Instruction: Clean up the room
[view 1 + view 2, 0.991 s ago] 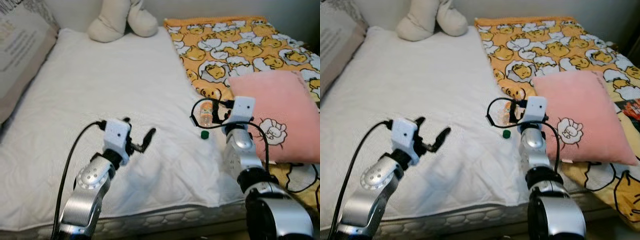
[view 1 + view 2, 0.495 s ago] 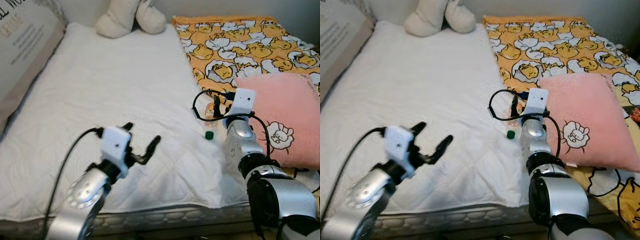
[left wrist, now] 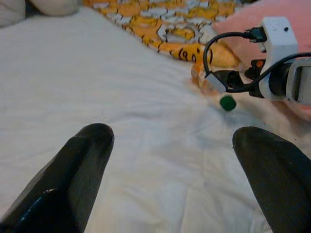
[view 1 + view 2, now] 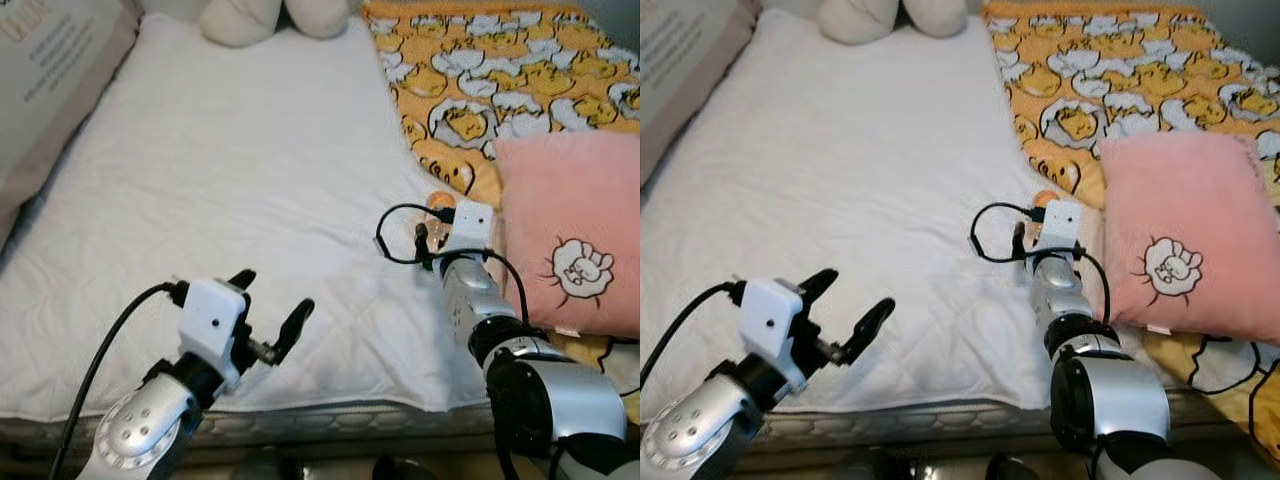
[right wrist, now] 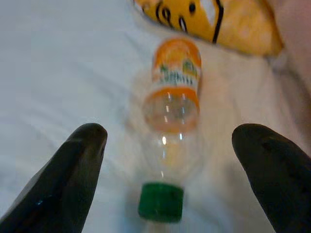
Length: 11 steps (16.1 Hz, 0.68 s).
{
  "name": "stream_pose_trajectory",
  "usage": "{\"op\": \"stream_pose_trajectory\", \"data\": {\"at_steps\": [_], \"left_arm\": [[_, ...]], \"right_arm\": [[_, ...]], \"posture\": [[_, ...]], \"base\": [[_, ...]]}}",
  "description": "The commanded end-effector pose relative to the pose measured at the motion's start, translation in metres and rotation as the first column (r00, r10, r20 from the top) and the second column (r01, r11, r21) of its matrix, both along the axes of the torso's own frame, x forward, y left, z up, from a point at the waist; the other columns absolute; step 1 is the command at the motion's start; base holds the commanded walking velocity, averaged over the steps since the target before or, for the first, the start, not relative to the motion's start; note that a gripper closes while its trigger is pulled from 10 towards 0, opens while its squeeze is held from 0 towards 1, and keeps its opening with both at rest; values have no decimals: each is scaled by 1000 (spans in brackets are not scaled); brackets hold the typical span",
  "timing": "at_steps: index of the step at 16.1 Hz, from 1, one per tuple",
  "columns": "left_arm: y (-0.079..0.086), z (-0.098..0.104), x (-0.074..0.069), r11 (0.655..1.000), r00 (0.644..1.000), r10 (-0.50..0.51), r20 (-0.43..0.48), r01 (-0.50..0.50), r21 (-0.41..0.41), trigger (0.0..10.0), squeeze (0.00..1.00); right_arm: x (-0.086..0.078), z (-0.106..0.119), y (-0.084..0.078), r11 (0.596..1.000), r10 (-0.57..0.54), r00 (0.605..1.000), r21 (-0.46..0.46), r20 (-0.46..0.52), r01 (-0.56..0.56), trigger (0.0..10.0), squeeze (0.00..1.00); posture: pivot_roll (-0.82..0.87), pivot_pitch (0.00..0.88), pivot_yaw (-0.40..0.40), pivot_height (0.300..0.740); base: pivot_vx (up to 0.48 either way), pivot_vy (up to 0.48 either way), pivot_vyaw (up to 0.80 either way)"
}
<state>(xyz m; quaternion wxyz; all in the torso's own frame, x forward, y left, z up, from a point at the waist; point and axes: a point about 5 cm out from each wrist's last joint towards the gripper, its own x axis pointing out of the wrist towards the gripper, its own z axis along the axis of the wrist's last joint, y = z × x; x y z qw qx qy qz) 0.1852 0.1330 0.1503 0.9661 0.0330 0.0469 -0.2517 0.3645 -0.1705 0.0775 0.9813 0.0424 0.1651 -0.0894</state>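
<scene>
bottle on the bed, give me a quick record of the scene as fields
bottle: clear, orange label, green cap, lying on its side on the white sheet
bottle place: at the edge of the duck blanket, near the pink pillow
right hand: open, fingers either side of the bottle, cap end nearest, not touching
left hand: open, above the sheet, holding nothing
other: plush toy at the head of the bed

Silver jointed arms, white wrist boxes, looping black cables, black-fingered left pincer (image 4: 268,318)
</scene>
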Motion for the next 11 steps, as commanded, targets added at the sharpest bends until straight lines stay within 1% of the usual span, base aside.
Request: {"op": "stream_pose_trajectory", "data": {"at_steps": [1,3,5,6,9,10,11], "left_arm": [[2,3,-3,1000,1000,2,0,-2,4,10000,0],[5,5,-9,1000,1000,20,-13,-20,9,10000,0],[5,5,-14,999,999,35,-31,-34,11,10000,0],[5,5,-15,999,999,38,-35,-37,12,10000,0],[5,6,-14,999,998,47,-42,-46,13,10000,0],[4,6,-14,999,998,48,-42,-47,13,10000,0],[5,6,-13,999,998,51,-43,-50,13,10000,0]], "right_arm": [[-5,-9,1,1000,-6,999,24,-44,7,10000,0],[-7,-14,3,1000,-8,998,27,-69,10,10000,0],[-15,-25,5,998,-18,993,63,-120,25,10000,0],[-16,-28,6,998,-12,991,63,-136,20,10000,0],[-15,-27,7,998,1,990,59,-142,7,10000,0],[-14,-25,8,998,7,991,56,-133,1,0,0],[-12,-23,9,998,12,992,64,-125,-4,0,0]], "posture": [[339,171,32,740],[352,192,31,740],[357,200,26,740],[357,202,26,740],[354,204,25,740],[353,203,25,740],[350,199,24,740]], "base": [[0,0,0],[0,0,0],[0,0,0],[0,0,0],[0,0,0],[0,0,0],[0,0,0]]}}
